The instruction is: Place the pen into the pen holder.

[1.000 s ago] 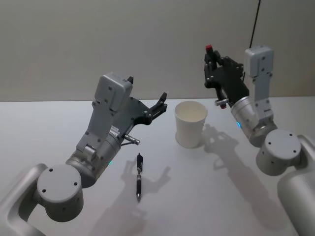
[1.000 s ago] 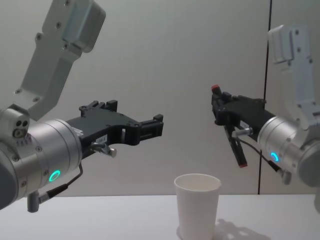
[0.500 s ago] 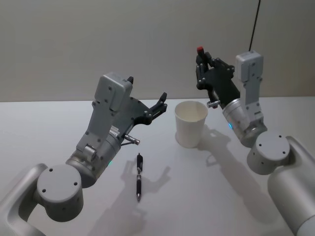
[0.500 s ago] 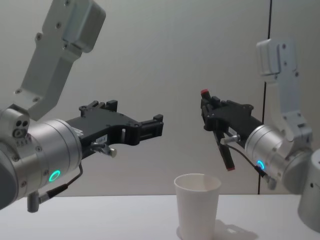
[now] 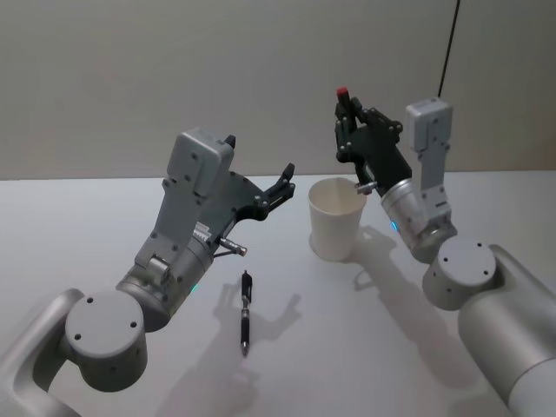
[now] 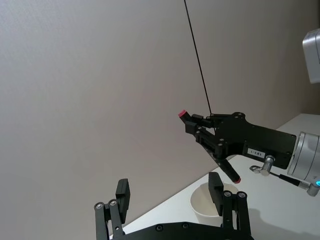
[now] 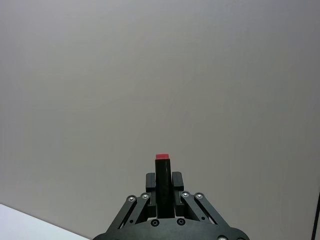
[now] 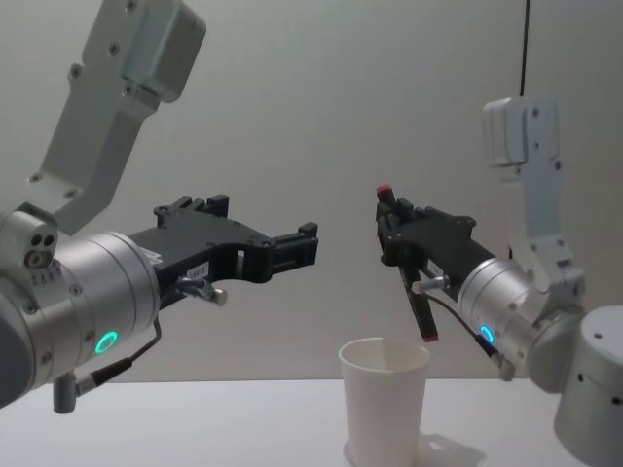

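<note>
Pen [image 8: 419, 304] gripped in right pincer [image 8: 391, 230], above pen holder [image 8: 384, 409]

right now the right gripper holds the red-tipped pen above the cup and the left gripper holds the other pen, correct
Not quite. The head view shows the left gripper open and empty; the other pen lies on the table. The right gripper does hold the red-tipped pen above the cup.

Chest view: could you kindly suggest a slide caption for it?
Right gripper holds a red-tipped pen tilted above the white paper cup; left gripper hovers open.
</note>
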Action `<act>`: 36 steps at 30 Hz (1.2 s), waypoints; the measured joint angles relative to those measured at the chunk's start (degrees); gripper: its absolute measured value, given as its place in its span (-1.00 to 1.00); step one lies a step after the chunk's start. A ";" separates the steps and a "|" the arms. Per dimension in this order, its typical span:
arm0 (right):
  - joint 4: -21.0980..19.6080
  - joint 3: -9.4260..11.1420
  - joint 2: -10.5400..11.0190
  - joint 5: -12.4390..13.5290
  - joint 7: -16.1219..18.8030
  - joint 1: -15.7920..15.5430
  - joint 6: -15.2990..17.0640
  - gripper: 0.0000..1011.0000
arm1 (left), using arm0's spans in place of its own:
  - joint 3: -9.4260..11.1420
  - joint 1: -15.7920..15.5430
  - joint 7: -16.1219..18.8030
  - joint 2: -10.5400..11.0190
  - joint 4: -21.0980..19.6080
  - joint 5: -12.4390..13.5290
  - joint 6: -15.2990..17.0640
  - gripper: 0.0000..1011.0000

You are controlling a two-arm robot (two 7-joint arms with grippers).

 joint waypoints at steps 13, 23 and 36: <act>7.24 -0.68 -1.25 1.00 -0.37 2.78 -4.59 -0.65 | 0.00 0.00 0.00 0.00 0.00 0.00 0.00 0.99; 12.31 -1.04 -2.09 1.30 -0.90 4.63 -7.59 -0.65 | 0.00 0.00 0.00 0.00 0.00 0.00 0.00 0.99; 17.17 -1.18 -2.84 1.42 -1.37 6.41 -10.59 -0.43 | 0.00 0.00 0.00 0.00 0.00 0.00 0.00 0.99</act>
